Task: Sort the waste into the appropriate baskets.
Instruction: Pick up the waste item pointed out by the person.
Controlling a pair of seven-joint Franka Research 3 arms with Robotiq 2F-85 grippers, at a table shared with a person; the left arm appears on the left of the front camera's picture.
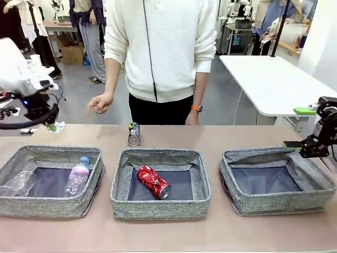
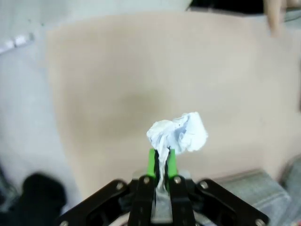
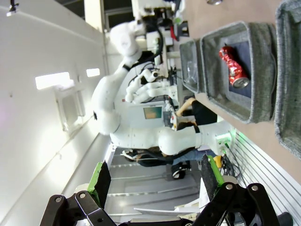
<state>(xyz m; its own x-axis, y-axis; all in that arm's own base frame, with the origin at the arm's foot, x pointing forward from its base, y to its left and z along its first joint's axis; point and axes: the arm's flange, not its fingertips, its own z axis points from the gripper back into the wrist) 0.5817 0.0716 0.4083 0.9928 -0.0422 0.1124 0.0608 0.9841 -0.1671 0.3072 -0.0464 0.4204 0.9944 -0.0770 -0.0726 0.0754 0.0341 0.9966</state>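
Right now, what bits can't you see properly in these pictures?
Front view: the can's print is too small to read.
Left wrist view: the paper wad's bottom is hidden between the left gripper's fingers.
Right wrist view: the nearest basket is cut off by the right edge.

A tan table [image 1: 168, 234] spans the front view, and its bare top shows blurred in the left wrist view. At the middle of its far edge stands a person [image 1: 158, 47] in a white ribbed sweater [image 1: 174, 63] and dark trousers, with an orange watch [image 1: 196, 108] on one wrist. Beyond the table's far right corner stands a white table [image 1: 274, 79]. A cardboard box [image 1: 72, 54] sits on the floor far behind the left corner.
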